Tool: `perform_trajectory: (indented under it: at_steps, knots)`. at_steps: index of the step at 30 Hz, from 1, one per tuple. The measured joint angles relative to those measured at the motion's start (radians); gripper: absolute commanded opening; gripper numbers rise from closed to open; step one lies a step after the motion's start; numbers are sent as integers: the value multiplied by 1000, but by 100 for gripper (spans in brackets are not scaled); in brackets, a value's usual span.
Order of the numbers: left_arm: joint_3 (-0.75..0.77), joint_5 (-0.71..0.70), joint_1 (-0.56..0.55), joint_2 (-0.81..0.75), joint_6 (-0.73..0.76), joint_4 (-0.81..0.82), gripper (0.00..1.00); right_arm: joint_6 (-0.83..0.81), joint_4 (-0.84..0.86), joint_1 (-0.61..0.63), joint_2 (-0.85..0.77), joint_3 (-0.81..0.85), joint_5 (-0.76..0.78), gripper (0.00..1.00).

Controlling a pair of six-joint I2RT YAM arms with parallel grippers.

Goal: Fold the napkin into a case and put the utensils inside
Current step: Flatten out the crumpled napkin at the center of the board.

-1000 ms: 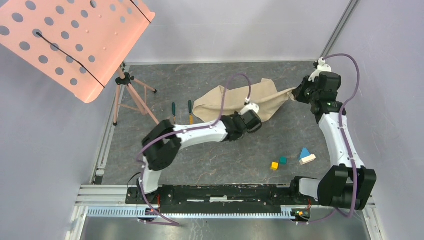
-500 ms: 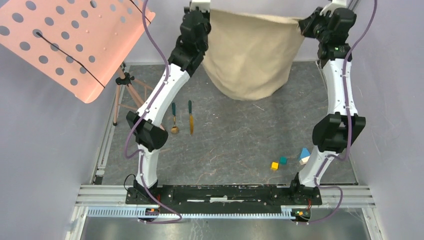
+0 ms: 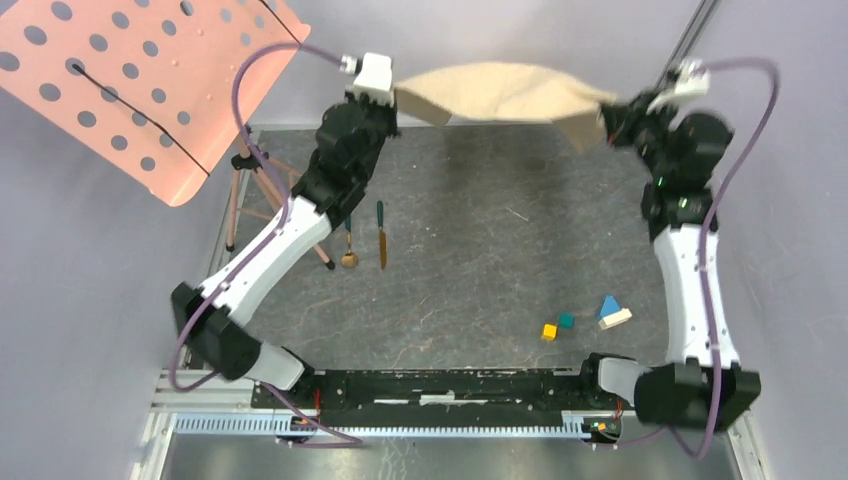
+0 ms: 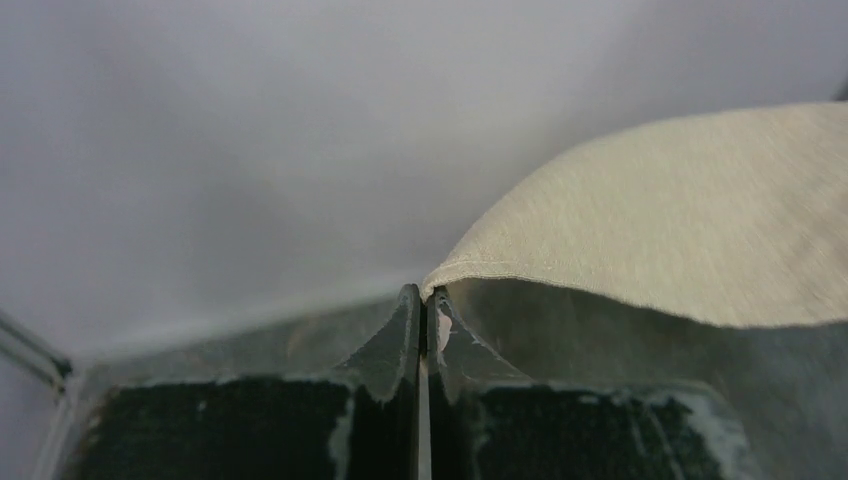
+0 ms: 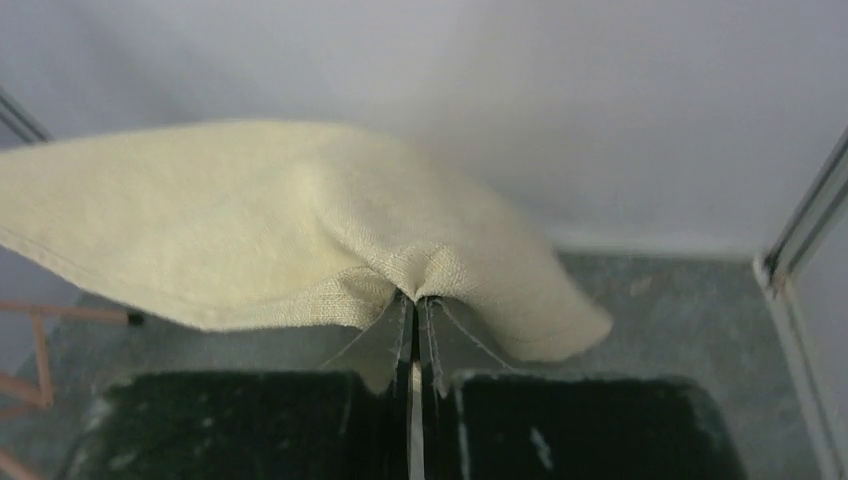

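The beige napkin [image 3: 500, 92] hangs stretched in the air above the far edge of the table, pulled between both arms. My left gripper [image 3: 397, 97] is shut on its left corner; in the left wrist view the cloth [image 4: 660, 215] runs off to the right from my pinched gripper [image 4: 425, 297]. My right gripper [image 3: 603, 120] is shut on the other end, where the napkin [image 5: 250, 220] bunches at my gripper [image 5: 413, 300]. The utensils lie side by side on the table left of centre: a gold spoon [image 3: 348, 243] and a gold knife [image 3: 381, 235], both with teal handles.
A pink perforated music stand [image 3: 140, 80] on a tripod [image 3: 262, 190] leans over the table's far left corner. Small coloured blocks [image 3: 588, 318] lie at the near right. Grey walls close in on all sides.
Both arms lifted the napkin off the table and held it hanging as a sheet; now they have swung it up, so it is stretched nearly flat between the grippers.
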Motion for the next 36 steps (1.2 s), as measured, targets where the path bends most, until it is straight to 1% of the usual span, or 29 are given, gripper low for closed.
perform_trajectory:
  at_steps: [1,2,3,4,5,6,7,8,9,11,13,15,17,19,21,22,25,30,33,36]
  knots:
    - [-124,17,-2,-74,-33,20,3,4,31,0,-71,-142,-11,11]
    - [-255,29,-3,-153,-69,28,6,10,47,0,-141,-289,-26,15]
    - [-356,42,-5,-216,-99,25,18,13,65,2,-216,-468,-37,22]
    - [-488,62,-8,-291,-145,32,34,13,63,2,-266,-617,-37,32]
    - [-589,83,-11,-348,-184,24,46,6,39,5,-299,-773,-33,47]
    - [-687,106,-16,-397,-245,2,63,-1,3,6,-302,-872,-24,61]
    - [-748,125,-19,-423,-288,-23,73,-11,-50,7,-291,-953,-14,68]
    - [-811,142,-23,-446,-343,-59,76,-20,-115,6,-280,-1005,-3,74]
    - [-862,156,-26,-463,-390,-96,81,-31,-175,6,-275,-1029,7,77]
    - [-939,176,-30,-497,-488,-207,85,-62,-263,6,-276,-1023,27,83]
    - [-954,190,-32,-523,-541,-288,86,-86,-287,8,-276,-967,50,84]
    - [-940,203,-33,-542,-568,-313,90,-98,-272,8,-263,-896,70,85]
    - [-897,219,-37,-530,-586,-320,92,-100,-241,8,-225,-834,77,85]
    - [-835,232,-41,-483,-606,-316,94,-99,-204,8,-148,-761,76,84]
    - [-768,238,-44,-409,-620,-310,95,-96,-181,8,-50,-692,66,80]
    - [-726,245,-44,-354,-624,-311,95,-91,-168,8,9,-652,58,74]
    - [-571,264,-44,-148,-635,-320,95,-62,-119,8,158,-568,24,64]
    - [-349,265,-44,177,-652,-344,94,-29,-85,25,377,-451,-13,57]
    - [-311,275,-46,302,-670,-346,94,-27,-78,34,450,-422,-13,56]
    - [-310,285,-55,373,-692,-368,94,-27,-81,40,467,-426,6,55]
